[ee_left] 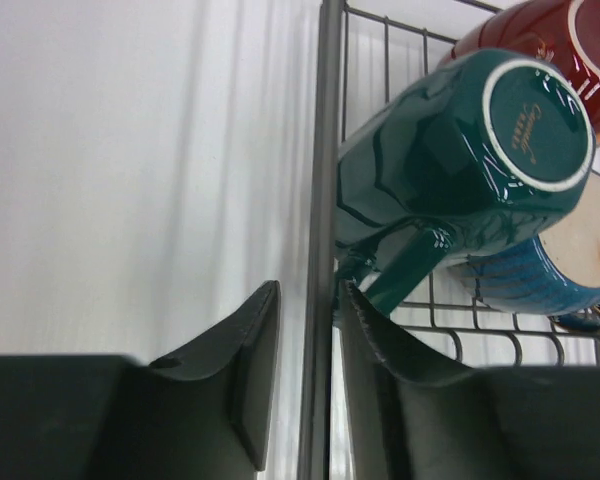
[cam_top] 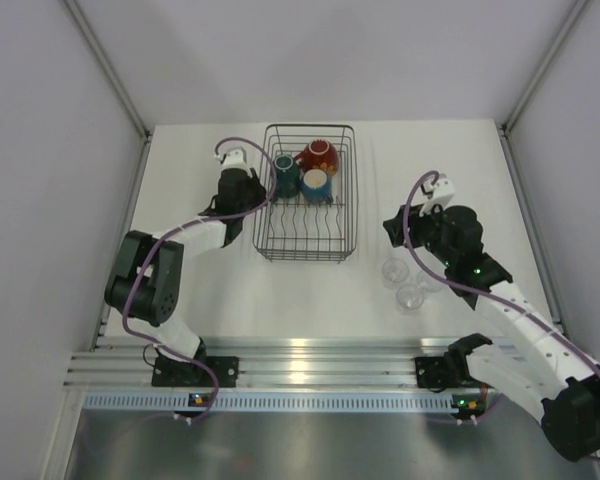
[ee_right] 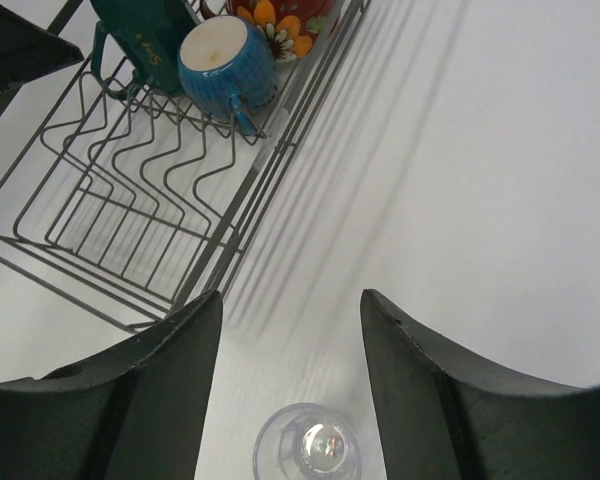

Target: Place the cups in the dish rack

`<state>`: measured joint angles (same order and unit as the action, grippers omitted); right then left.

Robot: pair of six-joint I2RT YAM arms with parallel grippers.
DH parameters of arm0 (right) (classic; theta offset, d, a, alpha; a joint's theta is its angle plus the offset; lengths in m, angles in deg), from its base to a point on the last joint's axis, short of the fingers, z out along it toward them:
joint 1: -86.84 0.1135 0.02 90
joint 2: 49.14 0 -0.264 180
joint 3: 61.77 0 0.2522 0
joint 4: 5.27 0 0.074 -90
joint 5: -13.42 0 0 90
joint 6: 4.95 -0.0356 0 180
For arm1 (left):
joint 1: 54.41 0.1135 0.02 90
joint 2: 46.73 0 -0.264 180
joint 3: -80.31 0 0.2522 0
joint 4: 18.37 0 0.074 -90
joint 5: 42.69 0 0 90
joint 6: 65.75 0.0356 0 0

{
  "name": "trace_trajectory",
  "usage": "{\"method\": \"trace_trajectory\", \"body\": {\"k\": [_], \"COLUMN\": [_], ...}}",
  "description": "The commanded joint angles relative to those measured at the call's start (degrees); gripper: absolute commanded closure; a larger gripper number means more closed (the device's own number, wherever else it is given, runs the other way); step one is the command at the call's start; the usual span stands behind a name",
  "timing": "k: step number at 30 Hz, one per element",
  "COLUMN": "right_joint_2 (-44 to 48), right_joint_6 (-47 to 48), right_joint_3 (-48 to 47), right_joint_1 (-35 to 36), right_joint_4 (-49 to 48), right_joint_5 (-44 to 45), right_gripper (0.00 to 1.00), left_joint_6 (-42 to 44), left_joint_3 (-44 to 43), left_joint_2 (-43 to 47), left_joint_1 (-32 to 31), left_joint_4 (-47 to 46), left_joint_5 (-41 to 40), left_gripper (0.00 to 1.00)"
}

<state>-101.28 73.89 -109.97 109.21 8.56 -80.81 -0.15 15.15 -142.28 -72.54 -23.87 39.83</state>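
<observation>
The white surface (cam_top: 210,290) carries the dark wire dish rack (cam_top: 300,228) in the upper middle of the top view. At its far end sit the teal mug (ee_left: 450,150), the blue cup (ee_right: 225,60) and the red patterned cup (cam_top: 320,153). The left pincer (ee_left: 308,300), narrowly parted, straddles the rack's left rim. The right pincer (ee_right: 291,300), spread wide, hangs over a clear glass (ee_right: 307,447) standing right of the rack.

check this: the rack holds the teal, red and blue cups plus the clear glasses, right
No. The rack holds the teal cup, red cup and blue cup, but the clear glasses stand on the table beside it; the top view shows this.
</observation>
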Motion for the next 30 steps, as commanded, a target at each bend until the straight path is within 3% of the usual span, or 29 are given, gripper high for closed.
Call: {"method": "trace_trajectory", "body": {"k": [1,2,4,8,9,12,13,15,23,30], "right_joint_2": [5.4,6.3,8.6,9.6,9.4,8.5,8.4,8.2,9.6,2.8], "right_joint_6": [0.6,0.9,0.5,-1.5,-2.0,-4.2,-5.3,-6.0,-7.6,-7.9], "right_joint_3": [0.2,0.3,0.4,0.1,-0.2,-0.8,-0.4,0.5,3.1,1.7], "right_joint_1": [-0.7,-0.7,-0.7,-0.7,-0.7,-0.7,-0.6,-0.2,0.0,0.7], "right_joint_4": [6.8,7.6,9.7,12.9,13.6,16.7,17.2,18.2,22.4,22.8], "right_joint_5": [-0.7,-0.6,-0.4,-0.9,-0.8,-1.8,-2.4,-2.0,5.5,6.6], "right_gripper": [0.42,0.41,0.41,0.41,0.41,0.41,0.41,0.41,0.41,0.43], "left_joint_6": [-0.3,0.0,0.8,1.6,1.6,0.9,0.8,0.5,2.8,2.2], "left_joint_3": [-1.1,-1.0,-1.0,-0.6,-0.2,1.7,2.2,2.7,5.9,9.9], "left_joint_2": [0.4,1.0,2.8,7.2,10.1,15.3,19.0,22.1,35.7,42.4], "left_joint_1": [1.1,1.1,1.1,1.1,1.1,0.9,0.9,0.8,0.4,0.4], "left_joint_4": [-4.8,-4.8,-4.8,-4.7,-4.7,-4.6,-4.4,-1.9,7.5,13.1], "left_joint_5": [-3.0,-3.4,-3.6,-2.9,-2.3,-1.1,-0.5,1.4,9.7,12.4], "left_gripper": [0.63,0.49,0.40,0.34,0.25,0.22,0.10,0.04,0.04,0.04]}}
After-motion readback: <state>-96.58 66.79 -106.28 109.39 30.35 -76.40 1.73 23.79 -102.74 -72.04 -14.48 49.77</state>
